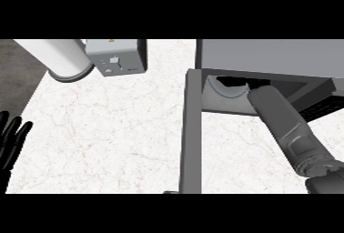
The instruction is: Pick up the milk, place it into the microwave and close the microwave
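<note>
My right forearm (290, 132) runs up from the lower right corner and disappears into the open microwave (269, 53); the right hand itself is hidden inside the cavity, so I cannot tell how it is set. The milk isn't visible to me either, only a pale curved shape (225, 88) just inside the opening beside my arm. The microwave door (191, 136) stands swung wide, edge-on down the counter (107, 132). My left hand (12, 136) rests at the left edge, fingers straight and up. Back left: a white cylinder (60, 57) and a grey toaster (115, 57).
</note>
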Tool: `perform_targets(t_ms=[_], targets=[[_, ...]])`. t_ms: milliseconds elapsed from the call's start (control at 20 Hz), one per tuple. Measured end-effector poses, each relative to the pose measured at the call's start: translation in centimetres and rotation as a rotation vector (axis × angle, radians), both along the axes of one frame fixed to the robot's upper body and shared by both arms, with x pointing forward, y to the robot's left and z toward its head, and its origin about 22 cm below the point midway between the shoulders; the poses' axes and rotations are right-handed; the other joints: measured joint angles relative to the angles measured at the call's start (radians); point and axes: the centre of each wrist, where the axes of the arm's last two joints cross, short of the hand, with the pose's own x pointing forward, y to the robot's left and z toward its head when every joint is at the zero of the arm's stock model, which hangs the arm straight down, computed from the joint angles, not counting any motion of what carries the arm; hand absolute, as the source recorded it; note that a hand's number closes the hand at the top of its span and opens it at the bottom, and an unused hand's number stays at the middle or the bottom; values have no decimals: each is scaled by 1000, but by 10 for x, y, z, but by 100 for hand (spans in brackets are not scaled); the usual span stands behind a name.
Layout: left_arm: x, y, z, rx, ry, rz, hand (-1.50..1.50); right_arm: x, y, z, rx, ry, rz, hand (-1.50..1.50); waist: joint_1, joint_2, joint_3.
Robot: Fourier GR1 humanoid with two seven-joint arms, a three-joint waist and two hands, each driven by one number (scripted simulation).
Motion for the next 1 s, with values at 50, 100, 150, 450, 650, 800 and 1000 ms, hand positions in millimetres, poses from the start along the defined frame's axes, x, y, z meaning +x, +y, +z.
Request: perform_targets(t_ms=[50, 100, 150, 450, 650, 800, 1000], targets=[[-1, -2, 1, 0, 2, -4, -150, 1, 4, 1, 0, 7, 11, -150, -1, -1, 0], [-2, -3, -1, 1, 3, -9, -150, 2, 7, 2, 4, 15, 15, -150, 1, -1, 0], [-3, -2, -1, 1, 0, -8, -150, 1, 11, 1, 8, 15, 20, -150, 2, -1, 0], [-5, -5, 0, 17, 0, -9, -150, 3, 20, 3, 35, -1, 4, -150, -2, -2, 0], [-5, -3, -3, 20, 9, -5, -150, 3, 14, 5, 52, -22, -21, -150, -11, -4, 0], [-5, -6, -2, 23, 12, -10, -150, 4, 14, 7, 65, -40, -43, -150, -15, -6, 0], [-12, -7, -2, 29, 8, -16, -150, 4, 2, 6, 65, -61, -62, -150, -16, -6, 1]])
